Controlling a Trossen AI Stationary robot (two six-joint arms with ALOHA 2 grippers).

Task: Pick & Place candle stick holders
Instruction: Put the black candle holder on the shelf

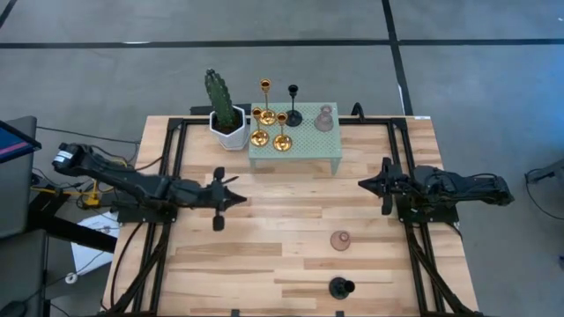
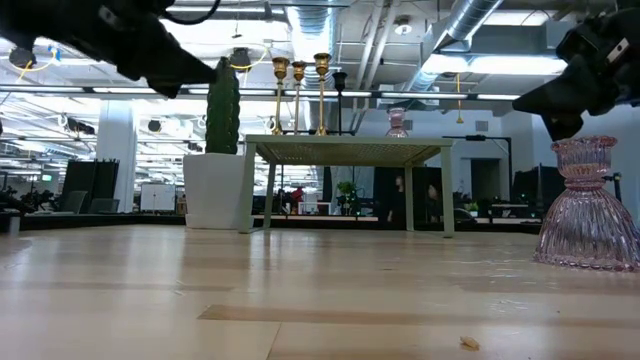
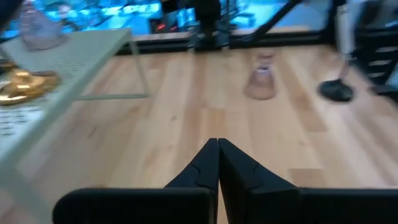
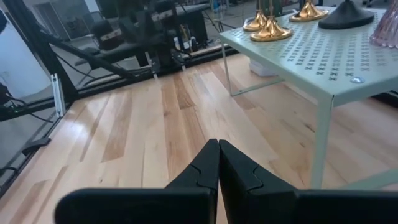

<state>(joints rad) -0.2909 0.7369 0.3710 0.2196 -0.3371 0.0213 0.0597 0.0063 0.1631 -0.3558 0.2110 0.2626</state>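
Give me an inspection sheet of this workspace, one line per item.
Surface: wooden table with a small green perforated stand at the back.
Job's things: three gold holders, one black holder and one pink glass holder on the stand; another pink holder and black holder on the table.
Clutter: cactus in a white pot beside the stand.
Hands: left hand and right hand shut, empty, above the table.
Cables: bundle left of the table.
Surroundings: concrete floor, open room behind.
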